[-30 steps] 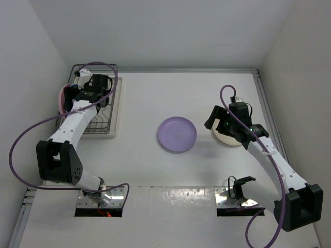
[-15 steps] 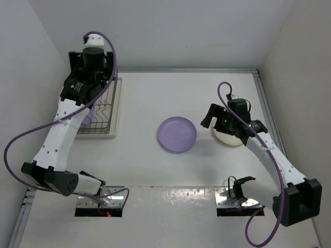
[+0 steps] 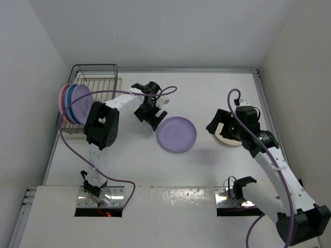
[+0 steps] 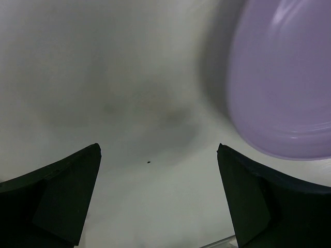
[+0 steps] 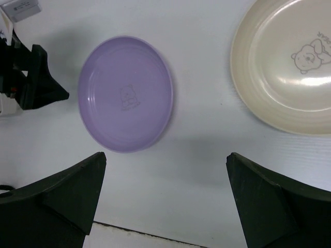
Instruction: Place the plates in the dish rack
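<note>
A purple plate point(image 3: 177, 134) lies flat mid-table. It also shows in the left wrist view point(image 4: 282, 77) and the right wrist view point(image 5: 125, 93). My left gripper point(image 3: 151, 118) is open and empty just left of its rim, low over the table point(image 4: 158, 201). A cream plate point(image 3: 229, 138) lies to the right, partly under my right arm, and shows partly in the right wrist view point(image 5: 284, 67). My right gripper point(image 3: 216, 124) is open and empty above the table between the two plates point(image 5: 165, 201). The dish rack point(image 3: 95, 72) stands far left, with pink, blue and purple plates point(image 3: 76, 103) upright in it.
White walls close in the table at the back and on both sides. The left arm's purple cable point(image 3: 111, 95) loops over the table near the rack. My left gripper shows at the left edge of the right wrist view point(image 5: 31, 77).
My left arm has swung from over the dish rack to the middle of the table, beside the purple plate. The upright plates in the rack now show. My right gripper shifted slightly.
</note>
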### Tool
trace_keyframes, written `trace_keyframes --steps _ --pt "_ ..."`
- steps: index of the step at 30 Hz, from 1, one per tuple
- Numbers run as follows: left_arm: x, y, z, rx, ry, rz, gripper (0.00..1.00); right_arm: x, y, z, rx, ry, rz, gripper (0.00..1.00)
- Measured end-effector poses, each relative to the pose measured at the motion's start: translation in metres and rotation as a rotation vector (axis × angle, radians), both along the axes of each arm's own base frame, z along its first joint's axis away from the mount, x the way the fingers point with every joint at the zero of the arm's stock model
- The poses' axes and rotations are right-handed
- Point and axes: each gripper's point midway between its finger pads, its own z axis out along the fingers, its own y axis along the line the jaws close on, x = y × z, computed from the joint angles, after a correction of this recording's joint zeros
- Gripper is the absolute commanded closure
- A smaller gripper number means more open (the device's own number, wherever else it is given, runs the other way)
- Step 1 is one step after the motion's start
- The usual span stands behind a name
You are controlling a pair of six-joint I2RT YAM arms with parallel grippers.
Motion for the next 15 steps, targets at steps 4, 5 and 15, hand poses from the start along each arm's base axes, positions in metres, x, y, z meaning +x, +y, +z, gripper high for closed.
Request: trace_keyframes --steps 4,5,15 --pt "0.002 0.015 -0.013 -0.019 0.065 0.043 0.0 -0.015 -0.005 -0.014 -0.009 0.025 -0.004 0.0" --pt "0.004 0.012 -0.012 -0.041 0.064 0.043 0.0 -0.017 -0.005 -0.018 -0.011 0.036 -0.005 0.0" --pt "0.008 -0.006 -0.006 -0.152 0.054 0.027 0.0 -0.024 -0.008 -0.029 -0.022 0.074 -0.011 0.0"
